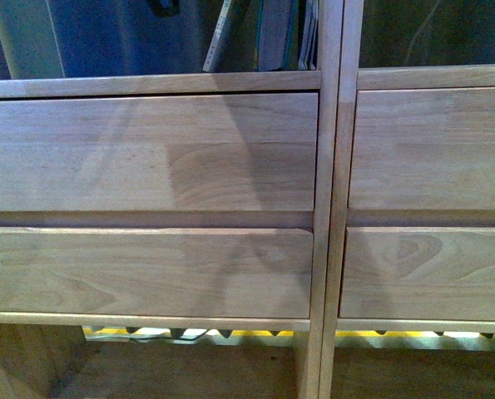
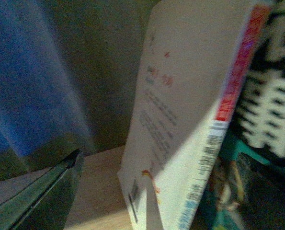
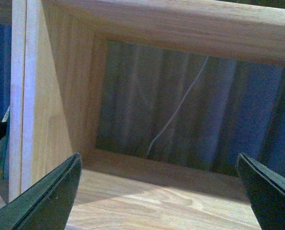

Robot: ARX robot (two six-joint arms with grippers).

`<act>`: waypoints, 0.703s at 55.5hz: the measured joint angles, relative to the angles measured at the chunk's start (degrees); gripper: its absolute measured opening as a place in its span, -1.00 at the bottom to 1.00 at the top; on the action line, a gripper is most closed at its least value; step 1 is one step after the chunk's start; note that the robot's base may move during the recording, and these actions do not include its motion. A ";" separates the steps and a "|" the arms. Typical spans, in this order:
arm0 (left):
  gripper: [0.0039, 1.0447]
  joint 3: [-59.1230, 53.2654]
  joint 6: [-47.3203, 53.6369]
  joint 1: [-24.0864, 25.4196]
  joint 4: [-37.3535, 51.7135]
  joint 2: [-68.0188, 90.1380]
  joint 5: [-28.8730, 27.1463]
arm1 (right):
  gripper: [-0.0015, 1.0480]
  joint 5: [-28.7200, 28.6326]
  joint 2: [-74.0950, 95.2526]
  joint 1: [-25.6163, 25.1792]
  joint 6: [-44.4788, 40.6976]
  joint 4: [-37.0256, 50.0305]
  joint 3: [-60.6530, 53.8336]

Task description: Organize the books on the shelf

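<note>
Books [image 1: 264, 33] stand above the top drawer front [image 1: 147, 150], white-spined one [image 2: 190, 143] leaning, so needs straightening | left gripper [image 2: 51, 196]: can't tell | right gripper [image 3: 161, 191]: wide apart, holding nothing, facing empty compartment [image 3: 171, 105]

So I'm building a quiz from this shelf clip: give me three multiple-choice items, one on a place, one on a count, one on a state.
1. Where do the books stand?
A. In the open compartment above the left drawers
B. On the floor under the shelf
C. Inside a pulled-out drawer

2. How many drawer fronts show in the front view?
A. One
B. Four
C. Seven

3. How is the right end effector?
A. Shut on a book
B. Open, holding nothing
C. Shut on a drawer

Key:
1 A, spines show in the compartment above the left drawers in the front view.
2 B, two on each side of the shelf upright.
3 B, its fingers stand wide apart with only the bare compartment between.
</note>
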 joint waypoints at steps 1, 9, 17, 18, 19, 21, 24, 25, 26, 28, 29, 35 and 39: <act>0.87 -1.66 -0.35 -0.15 0.44 -1.29 0.35 | 0.87 0.00 0.00 0.00 0.00 0.00 0.00; 0.87 -11.80 -2.29 -0.85 1.68 -9.62 1.27 | 0.87 0.00 0.00 0.00 0.00 0.00 0.00; 0.87 -22.21 -3.23 -0.55 4.31 -17.20 0.61 | 0.87 0.00 0.00 0.00 0.00 0.00 0.00; 0.87 -24.15 -3.65 -0.33 4.66 -18.60 0.55 | 0.87 0.00 0.00 0.00 0.00 0.00 0.00; 0.87 -26.14 -3.61 -0.15 5.25 -20.02 0.15 | 0.87 0.00 0.00 0.00 0.00 0.00 0.00; 0.87 -30.18 -3.69 0.50 7.15 -22.95 0.15 | 0.87 0.00 0.00 0.00 0.00 0.00 0.00; 0.87 -37.51 -5.29 2.36 10.14 -28.96 1.09 | 0.87 -0.02 0.00 0.00 0.00 0.00 0.00; 0.87 -39.56 -5.79 3.08 11.02 -30.80 1.53 | 0.87 0.00 0.00 0.00 0.00 0.00 0.00; 0.87 -40.63 -6.14 3.48 11.54 -31.78 1.60 | 0.87 0.00 0.00 0.00 0.00 0.00 0.00; 0.83 -44.09 -7.74 4.63 10.64 -35.76 -1.42 | 0.87 0.07 0.00 0.02 0.04 -0.13 0.02; 0.80 -44.83 -8.28 4.94 9.51 -36.87 -2.99 | 0.85 0.24 0.00 0.07 0.33 -0.90 0.17; 0.46 -57.70 -11.02 10.38 2.51 -50.86 -8.48 | 0.55 2.40 -3.02 1.31 3.34 -17.84 -0.04; 0.26 -67.23 -11.87 15.15 1.68 -60.13 -5.22 | 0.35 3.26 -6.08 2.16 4.15 -19.32 -5.27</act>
